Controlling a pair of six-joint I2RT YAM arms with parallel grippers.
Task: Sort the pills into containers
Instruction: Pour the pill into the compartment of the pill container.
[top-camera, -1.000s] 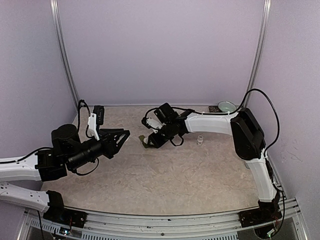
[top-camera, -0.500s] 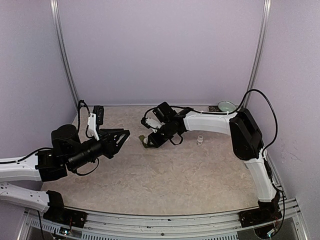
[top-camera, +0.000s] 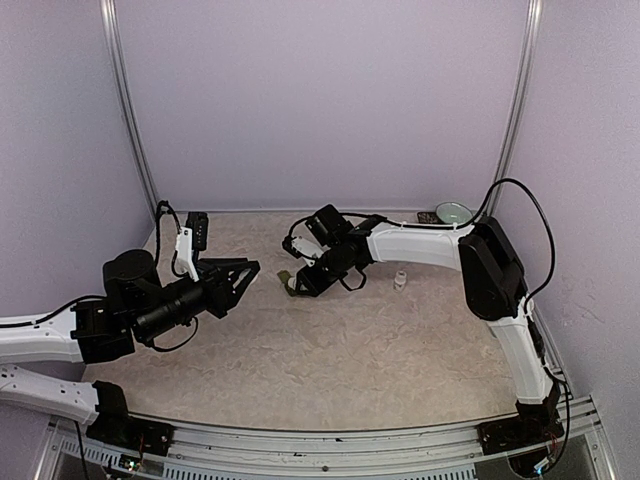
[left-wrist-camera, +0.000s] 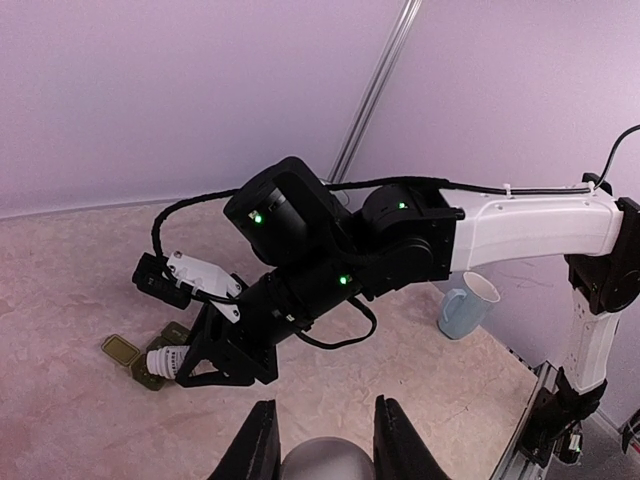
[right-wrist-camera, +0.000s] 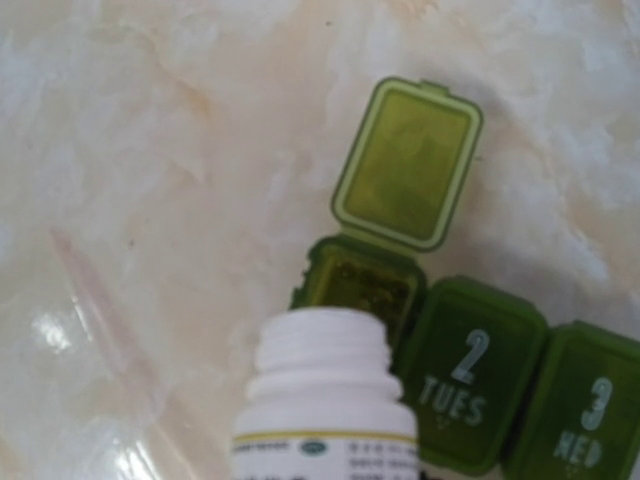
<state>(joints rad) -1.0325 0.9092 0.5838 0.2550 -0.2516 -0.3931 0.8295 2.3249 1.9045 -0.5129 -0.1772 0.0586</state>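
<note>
Right wrist view: the right gripper (left-wrist-camera: 188, 366) grasps a white pill bottle (right-wrist-camera: 325, 400). The bottle's open mouth juts ahead of its fingers, right at the containers (right-wrist-camera: 470, 390) on the table (right-wrist-camera: 150, 150). 1 lid (right-wrist-camera: 408, 162) is flipped open and the other 2 are shut. The left gripper (left-wrist-camera: 325, 440) is clenched on a grey rounded object (left-wrist-camera: 325, 465) between its fingers, well apart from the strip.

setting: robot lab enclosure | cues: plain lilac walls (top-camera: 320, 100), metal rails (top-camera: 131, 110)

left gripper (top-camera: 247, 269) raised, closed, right gripper (top-camera: 298, 284) outstretched, gripping bottle (right-wrist-camera: 325, 400)
</note>
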